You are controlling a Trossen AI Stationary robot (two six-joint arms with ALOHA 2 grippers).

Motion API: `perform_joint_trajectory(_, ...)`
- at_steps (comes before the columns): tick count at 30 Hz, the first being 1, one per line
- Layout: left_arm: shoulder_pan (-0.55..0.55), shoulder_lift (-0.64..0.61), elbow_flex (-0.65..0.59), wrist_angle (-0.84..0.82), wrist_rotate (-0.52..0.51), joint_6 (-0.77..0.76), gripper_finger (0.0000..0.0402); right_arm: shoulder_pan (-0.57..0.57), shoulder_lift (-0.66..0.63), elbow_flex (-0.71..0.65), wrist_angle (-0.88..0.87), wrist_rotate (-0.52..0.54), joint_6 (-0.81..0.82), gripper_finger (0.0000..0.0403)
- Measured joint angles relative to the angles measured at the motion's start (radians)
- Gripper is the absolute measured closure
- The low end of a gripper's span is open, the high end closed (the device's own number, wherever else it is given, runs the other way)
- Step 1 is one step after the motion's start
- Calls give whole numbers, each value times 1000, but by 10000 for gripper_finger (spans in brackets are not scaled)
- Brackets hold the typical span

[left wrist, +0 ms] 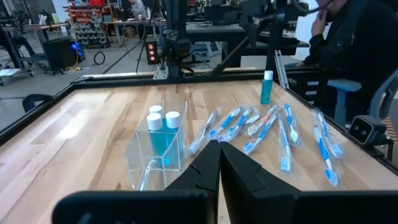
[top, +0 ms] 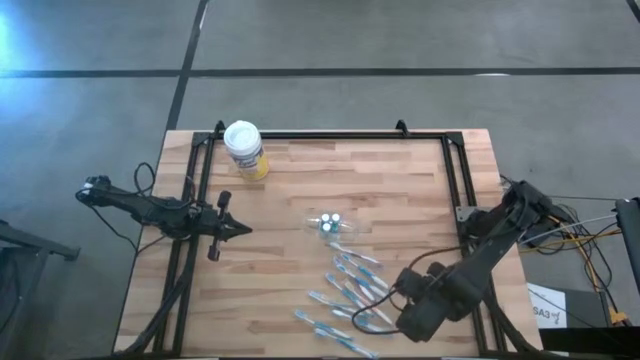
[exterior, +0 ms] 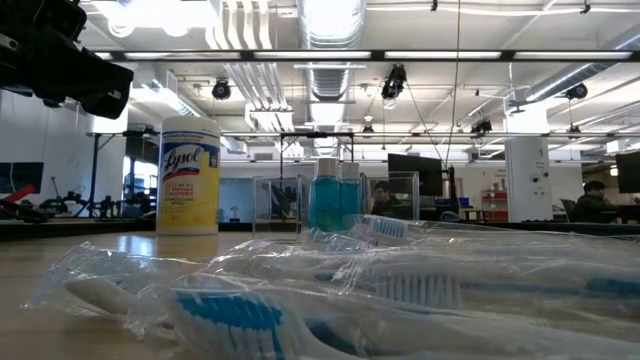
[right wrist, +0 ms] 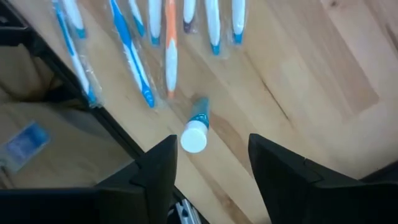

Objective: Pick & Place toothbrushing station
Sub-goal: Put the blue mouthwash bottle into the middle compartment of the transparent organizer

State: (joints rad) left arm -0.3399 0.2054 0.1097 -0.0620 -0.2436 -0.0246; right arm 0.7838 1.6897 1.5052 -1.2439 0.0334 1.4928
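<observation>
Left tool [top: 240, 230] at 9 o'clock on the bench [top: 300, 185], hovering over bare wood, fingers [left wrist: 208, 168] pressed together, gripping nothing. Yellow canister [top: 244, 150] with white lid stands upright at 11 o'clock, well apart from everything else. Clear plastic pouch [top: 328, 224] near bench centre; left wrist view shows it as a clear box-like holder with three white-capped tubes [left wrist: 163, 118] of blue liquid standing inside. Toothbrushes [top: 350, 290], blue and white, each in clear wrap, lie scattered flat from centre toward 5 o'clock; one has an orange handle [right wrist: 171, 43]. Right tool [right wrist: 211, 165] at 5 o'clock by the bench's right edge, fingers spread wide, gripping nothing. Directly between and beyond its fingers one small blue tube [right wrist: 196, 127] with white cap stands upright on the wood, apart from both fingers, just beside the brush ends.
</observation>
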Motion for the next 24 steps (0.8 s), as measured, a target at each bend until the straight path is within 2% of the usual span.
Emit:
perform_joint_trajectory(14,0,0,0,0,10,3,387,40,59,2,40,-12,273,204)
perform_joint_trajectory(24,0,0,0,-1,13,16,387,52,128,12,76,-36,315,204)
